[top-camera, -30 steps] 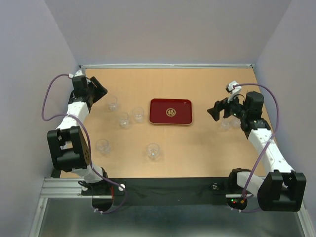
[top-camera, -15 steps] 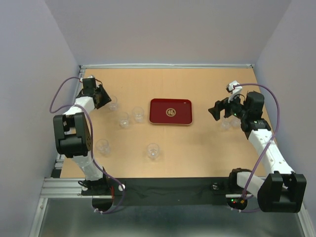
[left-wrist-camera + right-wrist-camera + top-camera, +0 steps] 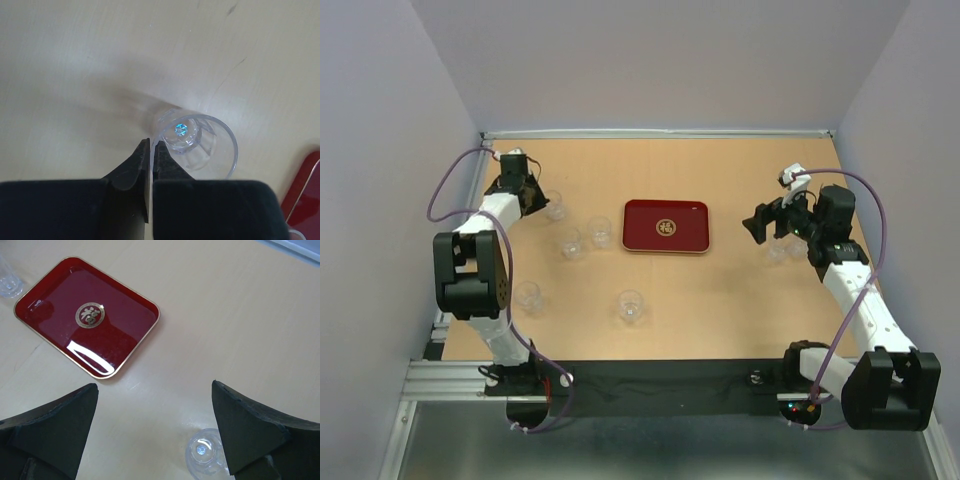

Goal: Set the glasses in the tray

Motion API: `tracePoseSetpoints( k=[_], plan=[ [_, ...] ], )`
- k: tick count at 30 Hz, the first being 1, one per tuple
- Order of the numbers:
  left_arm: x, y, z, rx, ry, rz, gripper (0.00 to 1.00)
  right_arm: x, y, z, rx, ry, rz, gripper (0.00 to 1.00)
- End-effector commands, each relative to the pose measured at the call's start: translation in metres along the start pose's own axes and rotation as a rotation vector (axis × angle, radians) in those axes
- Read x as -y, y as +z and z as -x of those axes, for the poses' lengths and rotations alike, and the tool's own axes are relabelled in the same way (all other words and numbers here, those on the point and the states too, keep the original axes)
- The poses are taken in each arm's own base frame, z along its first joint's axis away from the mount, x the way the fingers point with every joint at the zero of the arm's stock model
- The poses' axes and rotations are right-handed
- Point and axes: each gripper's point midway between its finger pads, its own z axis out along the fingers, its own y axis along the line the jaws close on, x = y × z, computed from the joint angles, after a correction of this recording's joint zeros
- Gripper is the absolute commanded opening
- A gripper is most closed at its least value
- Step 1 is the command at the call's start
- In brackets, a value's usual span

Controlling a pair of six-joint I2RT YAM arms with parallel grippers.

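Note:
Several clear glasses stand on the wooden table. One glass (image 3: pixel 555 207) (image 3: pixel 200 145) is at the far left, and my left gripper (image 3: pixel 543 201) (image 3: pixel 151 142) is shut on its near rim, one finger inside and one outside. Other glasses (image 3: pixel 572 243) (image 3: pixel 600 233) (image 3: pixel 527 295) (image 3: pixel 632 305) stand left of and in front of the dark red tray (image 3: pixel 640 215) (image 3: pixel 125 335), which has nothing in it. My right gripper (image 3: pixel 757 224) (image 3: pixel 154 384) hangs open over the table right of the tray. A glass (image 3: pixel 777 248) (image 3: pixel 202 457) stands just below its right finger.
Walls close the table at the back and on both sides. A metal rail runs along the back edge (image 3: pixel 660 132). The arm bases and a black strip (image 3: pixel 660 385) line the near edge. Another glass (image 3: pixel 9 282) shows beyond the tray's far corner.
My left arm has reached further toward the far-left glass and its jaws have closed on the rim. The right arm and the other glasses have not moved.

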Motion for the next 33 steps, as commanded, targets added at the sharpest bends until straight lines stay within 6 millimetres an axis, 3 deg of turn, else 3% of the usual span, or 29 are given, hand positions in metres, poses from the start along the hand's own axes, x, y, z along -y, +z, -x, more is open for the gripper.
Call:
tracePoseSetpoints(
  k=[1, 6, 9, 12, 16, 26, 33],
  plan=[
    [0.043, -0.041, 0.047, 0.177, 0.08, -0.066, 0.01, 0.003, -0.004, 0.012, 0.035, -0.043, -0.021, 1.0],
    [0.092, -0.062, 0.057, 0.234, 0.163, -0.15, 0.0, 0.004, -0.005, 0.012, 0.035, -0.048, -0.026, 1.0],
    [0.123, -0.066, 0.053, 0.225, 0.205, -0.225, 0.0, 0.004, -0.005, 0.012, 0.038, -0.054, -0.028, 1.0],
    [0.16, -0.066, 0.038, 0.179, 0.256, -0.317, 0.0, 0.004, -0.005, 0.011, 0.035, -0.054, -0.026, 1.0],
    [0.187, -0.068, 0.021, 0.146, 0.302, -0.375, 0.0, 0.004, -0.005, 0.011, 0.036, -0.058, -0.028, 1.0],
    [0.222, -0.068, -0.015, 0.077, 0.388, -0.458, 0.0, 0.006, -0.005, 0.011, 0.035, -0.066, -0.034, 1.0],
    [0.227, -0.055, -0.036, 0.02, 0.438, -0.435, 0.0, 0.006, -0.005, 0.011, 0.033, -0.066, -0.037, 1.0]
  ],
)
